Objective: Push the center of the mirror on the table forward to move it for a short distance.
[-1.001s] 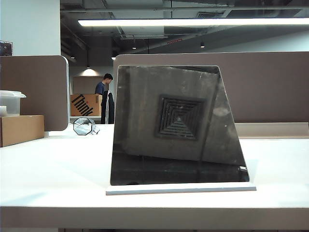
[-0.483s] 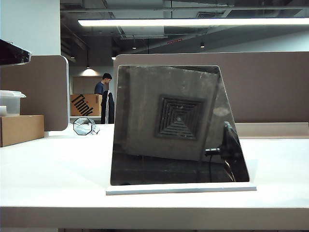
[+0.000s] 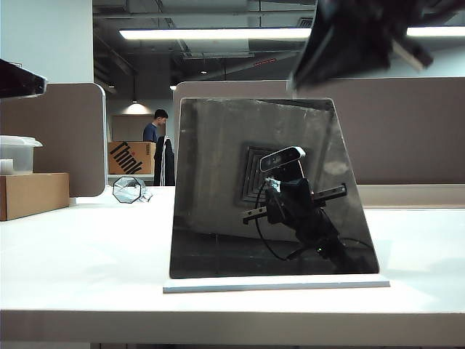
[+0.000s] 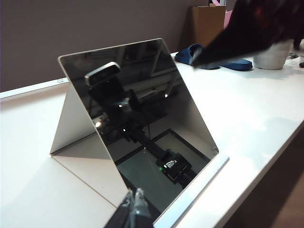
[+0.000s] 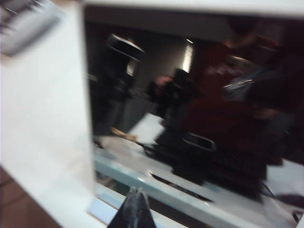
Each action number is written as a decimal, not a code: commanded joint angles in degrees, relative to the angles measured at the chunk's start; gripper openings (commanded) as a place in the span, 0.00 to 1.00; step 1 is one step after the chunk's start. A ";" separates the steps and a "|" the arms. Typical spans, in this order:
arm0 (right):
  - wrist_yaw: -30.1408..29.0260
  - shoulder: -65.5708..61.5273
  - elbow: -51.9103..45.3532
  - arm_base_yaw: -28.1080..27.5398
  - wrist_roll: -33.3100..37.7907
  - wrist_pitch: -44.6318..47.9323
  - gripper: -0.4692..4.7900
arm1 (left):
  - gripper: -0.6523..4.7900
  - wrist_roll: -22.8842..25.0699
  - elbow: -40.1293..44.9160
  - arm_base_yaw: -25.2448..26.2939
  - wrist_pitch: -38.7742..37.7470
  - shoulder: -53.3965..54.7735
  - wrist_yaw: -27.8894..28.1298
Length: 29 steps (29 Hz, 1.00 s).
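Note:
The mirror (image 3: 218, 182) stands on its thin white base plate near the front edge of the white table (image 3: 80, 254), its dark face towards the exterior camera. My right arm (image 3: 356, 36) hangs blurred above the mirror's upper right corner, and an arm with a wrist camera is reflected in the middle of the glass. In the right wrist view the right gripper (image 5: 135, 192) is shut and empty, close in front of the mirror (image 5: 213, 71). My left gripper (image 4: 134, 195), also shut and empty, hovers well to the left of the mirror (image 4: 156, 80).
A small octagonal glass object (image 3: 128, 190), a cardboard box (image 3: 33, 195) and a plastic container (image 3: 16, 154) sit at the back left. Brown partition panels (image 3: 407, 131) close off the rear. Blue items (image 4: 209, 54) and a white cup (image 4: 273, 54) lie beyond the mirror.
My right arm has swung into view at the top right. The reflected arm has moved from the mirror's right edge to its middle. The mirror stays where it was.

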<state>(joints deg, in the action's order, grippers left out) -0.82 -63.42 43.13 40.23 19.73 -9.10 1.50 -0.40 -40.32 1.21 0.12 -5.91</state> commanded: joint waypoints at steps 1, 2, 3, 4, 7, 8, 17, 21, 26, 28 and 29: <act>1.33 -7.98 1.81 1.49 -0.26 0.79 0.08 | 0.11 0.02 0.02 -0.02 0.55 0.04 -0.39; 2.34 -10.93 2.45 1.51 -0.26 1.01 0.08 | 0.11 0.02 0.02 -0.02 0.57 0.04 -0.37; 2.71 -12.50 2.80 1.51 -0.26 1.33 0.08 | 0.11 0.02 0.02 -0.02 0.57 0.04 -0.33; 2.84 -14.91 3.28 1.60 -0.11 2.75 0.08 | 0.11 0.02 0.02 -0.02 0.55 0.04 -0.35; 4.68 -16.33 3.43 1.57 0.11 5.09 0.08 | 0.11 0.02 0.02 -0.02 0.57 0.04 -0.37; 5.22 -16.37 3.43 1.57 0.11 6.47 0.08 | 0.11 0.02 0.02 -0.02 0.57 0.04 -0.35; 7.19 -18.56 3.50 1.46 -0.07 8.74 0.08 | 0.11 0.02 0.02 0.00 0.55 0.04 -0.39; 7.39 -19.26 3.52 1.31 -0.09 11.93 0.08 | 0.11 0.02 0.02 0.02 0.59 0.04 -0.37; 7.58 -20.96 4.68 1.16 -0.09 12.81 0.08 | 0.11 0.02 0.02 0.87 0.55 0.04 -0.92; 7.80 -22.73 6.21 1.16 -0.31 12.76 0.08 | 0.11 0.02 0.02 3.58 0.59 0.04 -0.94; 7.93 -23.89 7.23 1.16 -0.31 12.81 0.08 | 0.11 0.02 0.02 5.44 0.55 0.04 -0.74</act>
<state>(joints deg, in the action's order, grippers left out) 6.39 -86.70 49.58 41.39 19.62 2.87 1.50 -0.40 -35.77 1.23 0.12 -6.52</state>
